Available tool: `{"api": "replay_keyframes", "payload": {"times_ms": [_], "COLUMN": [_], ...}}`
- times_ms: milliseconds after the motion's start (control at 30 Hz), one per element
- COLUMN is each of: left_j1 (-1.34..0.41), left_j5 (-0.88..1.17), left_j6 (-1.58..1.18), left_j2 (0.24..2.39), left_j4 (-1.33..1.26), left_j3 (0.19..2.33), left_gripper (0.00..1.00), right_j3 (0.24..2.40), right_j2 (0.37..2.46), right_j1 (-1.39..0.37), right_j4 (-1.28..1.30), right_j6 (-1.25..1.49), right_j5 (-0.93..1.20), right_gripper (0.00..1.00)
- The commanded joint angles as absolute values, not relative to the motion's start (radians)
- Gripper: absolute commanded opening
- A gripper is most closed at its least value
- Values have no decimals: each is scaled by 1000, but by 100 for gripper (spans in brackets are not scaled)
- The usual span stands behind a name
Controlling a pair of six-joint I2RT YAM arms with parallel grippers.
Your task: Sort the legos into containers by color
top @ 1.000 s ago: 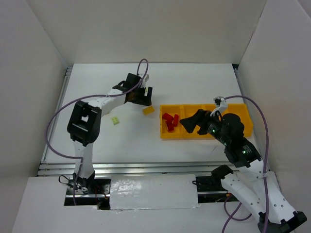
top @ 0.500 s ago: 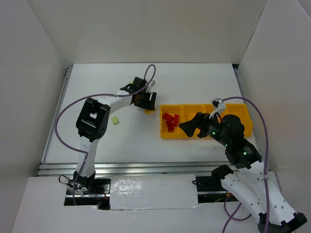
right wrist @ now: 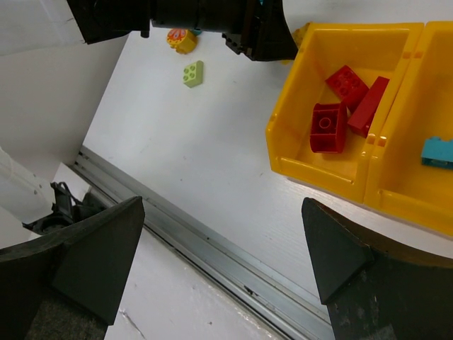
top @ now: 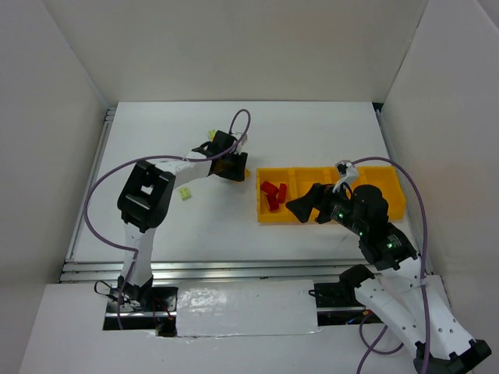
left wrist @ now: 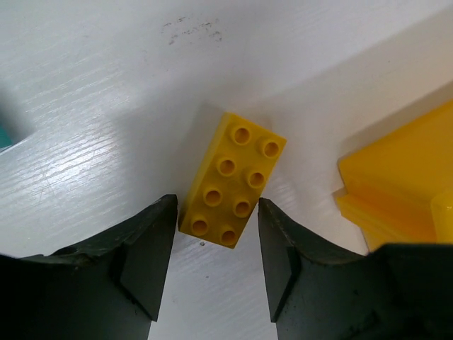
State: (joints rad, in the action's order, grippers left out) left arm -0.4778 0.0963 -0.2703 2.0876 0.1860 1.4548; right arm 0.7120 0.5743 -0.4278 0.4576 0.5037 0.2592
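Watching the yellow brick [left wrist: 232, 180] first: it lies flat on the desk [top: 203, 226], studs up, skewed between the fingers of my left gripper [left wrist: 216, 219]. Those jaws are parted and straddle its near end. I see a sliver of white on each side, so nothing is gripped.

The left arm reaches out and across to the right, wrist pitched down, with the left gripper low over the brick just off the left end of the tray [top: 269, 218]. In the left wrist view the tray corner sits close to the right-hand finger, so that side is tight. The other side is open desk.

Red bricks [right wrist: 347, 106] lie in the leftmost compartment and a teal brick [right wrist: 437, 152] in the next one. A pale green brick [right wrist: 192, 74] sits loose on the desk, well apart from the tray. A small multicoloured clump [right wrist: 182, 40] lies farther out, near the left arm.

My right gripper [top: 300, 206] hangs over the tray's near-left corner, fingers spread wide and holding nothing, with the tray below it.

Against a second ago, the left gripper has swung right. The brick lay in plain sight beside it then; from above the wrist now covers it. The right gripper has edged slightly toward the near side.
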Motion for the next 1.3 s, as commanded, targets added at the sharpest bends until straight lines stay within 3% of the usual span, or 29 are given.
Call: {"api": "replay_keyframes", "payload": {"times_ms": [0,100,167,200,267,300,400,567,833,1267], "left_j1": [-483,-482,-483,-483,-485,-485,-485,-486,-546,-772], "left_j5": [49,40,46,45,34,28,5,-23,210,281], "left_j6": [-295,-295,-291,-293,-296,-302,-322,-327,-259,-189], "left_j2": [2112,2141,2148,2151,2151,2146,2108,1959,1571,1299], "left_j4": [252,256,253,261,278,290,293,249,8,-78], "left_j3": [1440,1456,1463,1476,1486,1486,1464,1353,1027,905], "left_gripper": [62,61,54,42,29,13,0,0,0,0], "right_j3": [713,713,713,712,710,709,700,690,673,632], "right_j2": [558,555,554,554,554,554,554,580,618,807], "right_j1": [-433,-433,-433,-433,-433,-433,-433,-433,-425,-462], "right_j4": [431,433,436,436,436,433,419,396,307,92], "right_j6": [483,479,476,474,474,474,482,515,721,925], "right_j5": [279,285,287,287,287,287,290,278,158,261], "right_gripper": [100,100,100,100,100,100,100,100,100,94]}}
